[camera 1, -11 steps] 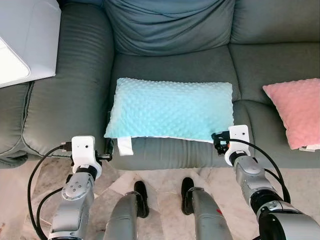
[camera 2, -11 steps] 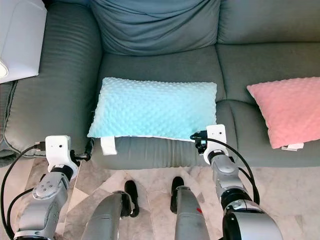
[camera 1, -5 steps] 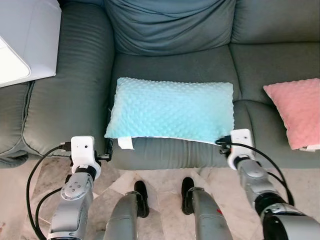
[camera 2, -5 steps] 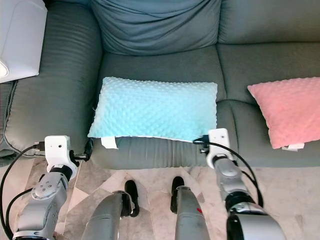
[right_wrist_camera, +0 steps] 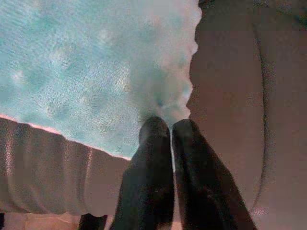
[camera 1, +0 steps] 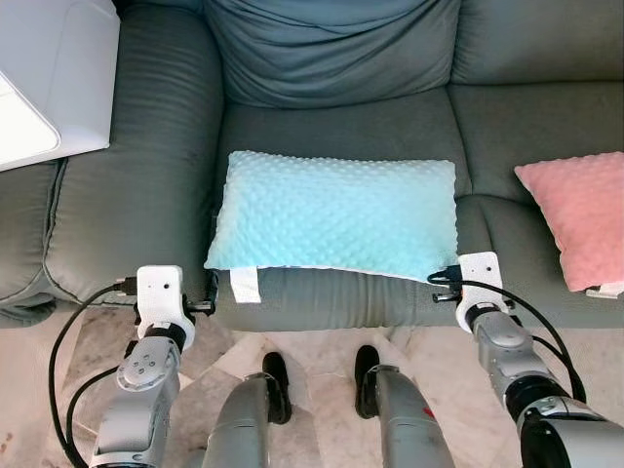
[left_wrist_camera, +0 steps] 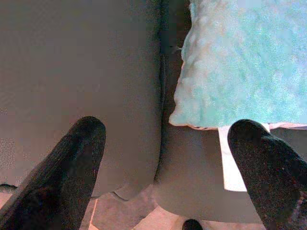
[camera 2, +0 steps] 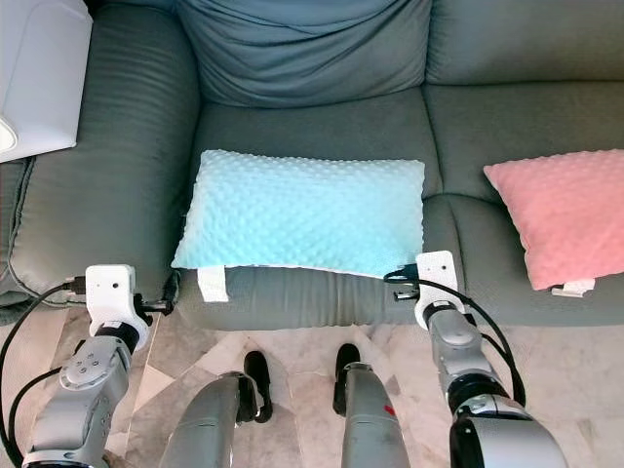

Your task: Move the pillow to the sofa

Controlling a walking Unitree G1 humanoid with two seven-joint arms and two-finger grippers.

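Landmark: grey sofa, seen from the head camera looking down at its front.

Turquoise pillow lies flat on the left seat cushion of the sofa, long side across the seat, its near edge at the seat's front lip. Surface: soft plush covered in small raised dots; rectangular, corners rounded. A white tag hangs from the near edge, over the sofa's front face, towards the left-arm side.

Right gripper: fingers pressed together, no gap seen between them in the right wrist view. Tips sit at the pillow's near corner on the right-arm side, at the seam between left and right seat cushions. Tips overlap the pillow's edge in that view; cannot tell if fabric is pinched between them or if they merely lie against it. In the head views the wrist is just in front of the sofa's front face, below that corner.

Left gripper: fingers spread wide, nothing between them. Through the gap: the pillow's near corner on the left-arm side, the tag, and the crease between the left seat and the padded armrest. Apart from the pillow, in front of the sofa.

Sofa upholstery: smooth, matt, leather-like, with soft folds in the back cushion.

Pink pillow: on the right seat cushion, well apart from the turquoise one, similar dotted plush.

White flat object: on the sofa's left armrest side, smooth.

Pale marbled floor in front of the sofa.
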